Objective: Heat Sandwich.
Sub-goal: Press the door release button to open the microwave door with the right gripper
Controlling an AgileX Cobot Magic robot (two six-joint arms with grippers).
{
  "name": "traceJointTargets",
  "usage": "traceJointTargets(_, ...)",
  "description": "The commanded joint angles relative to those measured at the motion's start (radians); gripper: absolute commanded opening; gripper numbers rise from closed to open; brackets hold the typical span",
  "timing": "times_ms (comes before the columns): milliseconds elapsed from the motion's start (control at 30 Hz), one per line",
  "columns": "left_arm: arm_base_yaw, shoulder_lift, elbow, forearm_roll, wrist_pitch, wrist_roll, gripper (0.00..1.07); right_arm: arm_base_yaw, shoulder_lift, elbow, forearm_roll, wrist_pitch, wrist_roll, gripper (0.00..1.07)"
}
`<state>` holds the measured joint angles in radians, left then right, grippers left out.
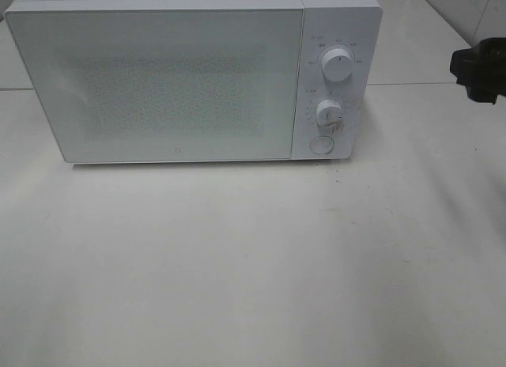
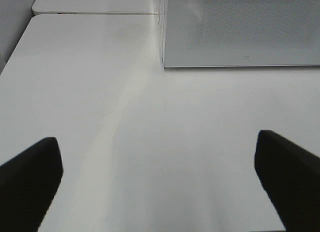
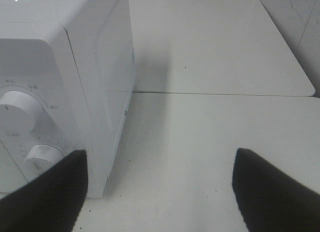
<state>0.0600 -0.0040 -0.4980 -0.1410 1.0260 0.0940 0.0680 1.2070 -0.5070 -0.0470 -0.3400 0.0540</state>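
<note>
A white microwave (image 1: 190, 74) stands at the back of the table with its door shut. It has two knobs, an upper one (image 1: 337, 66) and a lower one (image 1: 328, 112), above a round button (image 1: 320, 145). The sandwich and any plate are out of view. My right gripper (image 3: 160, 192) is open and empty, to the right of the microwave (image 3: 60, 92); part of that arm (image 1: 480, 66) shows at the right edge of the exterior view. My left gripper (image 2: 157, 184) is open and empty over bare table, in front of the microwave's left corner (image 2: 240, 29). It is not visible in the exterior view.
The white table (image 1: 253, 264) stretches in front of the microwave. A seam (image 3: 220, 94) between two tabletops runs beside the microwave on the right. The table's left edge (image 2: 17, 47) shows in the left wrist view.
</note>
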Motion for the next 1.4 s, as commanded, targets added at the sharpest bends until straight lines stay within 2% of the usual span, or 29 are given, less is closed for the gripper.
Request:
traceJointTargets(33, -0.001, -0.023, 0.004, 0.001, 0.003, -0.004, 1.01, 0.0, 0.05, 0.037, 0.007, -0.143, -0.009, 0.76)
traceJointTargets(233, -0.001, -0.023, 0.004, 0.001, 0.003, -0.004, 1.01, 0.044, 0.136, 0.096, 0.082, -0.337, -0.088, 0.76)
traceJointTargets(467, -0.001, -0.023, 0.004, 0.001, 0.003, -0.004, 1.01, 0.169, 0.279, 0.137, 0.273, -0.538, -0.231, 0.76)
traceJointTargets(567, -0.001, -0.023, 0.004, 0.001, 0.003, -0.004, 1.01, 0.2, 0.311, 0.137, 0.307, -0.569, -0.247, 0.76)
traceJointTargets(767, -0.001, -0.023, 0.004, 0.001, 0.003, -0.004, 1.01, 0.338, 0.425, 0.136, 0.451, -0.696, -0.251, 0.76)
traceJointTargets(1133, -0.001, -0.023, 0.004, 0.001, 0.003, -0.004, 1.01, 0.528, 0.564, 0.133, 0.656, -0.856, -0.251, 0.76)
traceJointTargets(1400, -0.001, -0.023, 0.004, 0.001, 0.003, -0.004, 1.01, 0.638, 0.629, 0.112, 0.763, -0.877, -0.247, 0.76)
